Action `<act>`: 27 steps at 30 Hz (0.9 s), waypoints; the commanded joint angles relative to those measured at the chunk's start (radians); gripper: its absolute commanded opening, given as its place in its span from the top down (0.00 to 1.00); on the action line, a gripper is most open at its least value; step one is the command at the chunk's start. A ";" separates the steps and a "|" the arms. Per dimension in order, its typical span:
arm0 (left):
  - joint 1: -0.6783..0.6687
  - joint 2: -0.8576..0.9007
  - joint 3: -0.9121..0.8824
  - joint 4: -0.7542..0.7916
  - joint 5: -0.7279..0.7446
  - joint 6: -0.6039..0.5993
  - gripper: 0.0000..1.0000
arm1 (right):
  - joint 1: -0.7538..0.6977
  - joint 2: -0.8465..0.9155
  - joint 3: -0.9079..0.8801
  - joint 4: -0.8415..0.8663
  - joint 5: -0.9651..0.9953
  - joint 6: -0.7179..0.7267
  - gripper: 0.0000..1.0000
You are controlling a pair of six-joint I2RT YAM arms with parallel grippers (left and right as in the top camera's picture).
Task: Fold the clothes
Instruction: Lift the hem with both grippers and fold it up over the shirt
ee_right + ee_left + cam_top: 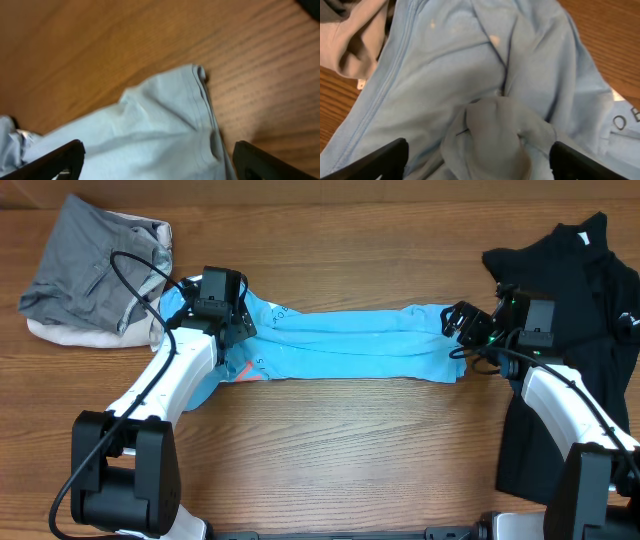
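The light blue T-shirt (350, 342) lies folded into a long band across the middle of the table. My left gripper (235, 325) is open over its left end, where a bunched lump of blue cloth (490, 135) sits between the fingers. My right gripper (455, 330) is open over the shirt's right end; the hemmed edge (200, 100) lies between its fingers. A black shirt (590, 280) lies at the right. A grey piece (95, 260) lies on a cream piece (70, 332) at the far left.
Bare wooden table (340, 450) runs in front of the blue shirt and behind it. The black shirt lies flat under the right arm. A cable loops from the left arm over the grey piece.
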 commanded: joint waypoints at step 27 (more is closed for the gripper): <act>0.062 -0.008 0.561 -0.632 0.409 0.408 0.00 | 0.012 0.049 0.020 -0.127 0.125 -0.158 0.03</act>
